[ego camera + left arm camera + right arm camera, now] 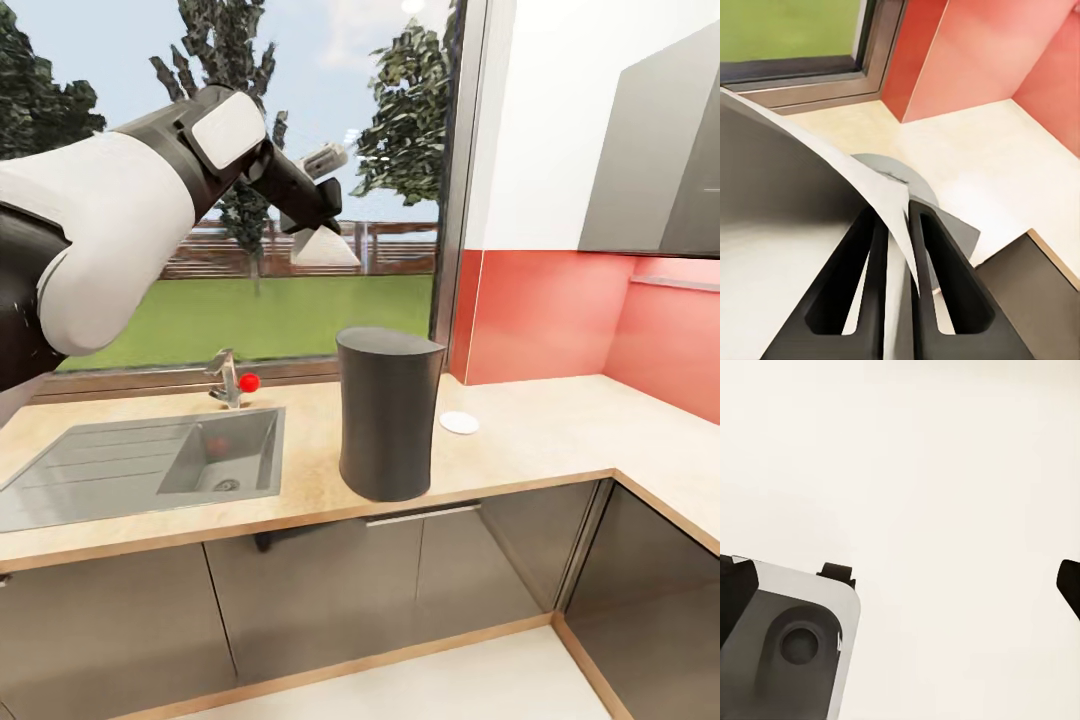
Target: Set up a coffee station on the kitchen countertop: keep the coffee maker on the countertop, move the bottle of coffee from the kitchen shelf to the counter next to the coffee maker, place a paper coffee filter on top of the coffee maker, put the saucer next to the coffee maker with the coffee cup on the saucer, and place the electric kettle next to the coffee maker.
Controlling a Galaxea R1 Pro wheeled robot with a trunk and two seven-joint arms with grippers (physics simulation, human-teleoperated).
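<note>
The charcoal-grey coffee maker (388,412) stands on the beige countertop (540,440), just right of the sink. Above and to the left of it, in front of the window, my raised left gripper (315,222) is shut on the white paper coffee filter (328,248). The left wrist view has the filter (881,191) pinched between both dark fingers (945,277), with the coffee maker's grey top (911,180) underneath. A small white saucer (459,422) lies on the counter right of the maker. My right gripper (900,577) hangs open over pale floor. The bottle of coffee, coffee cup and electric kettle are out of view.
A steel sink (120,465) with a faucet (226,378) and a red knob sits left of the maker. Red backsplash (540,315) and a grey wall cabinet (660,150) bound the right corner, where the counter turns toward me. Dark cabinets (400,580) run below.
</note>
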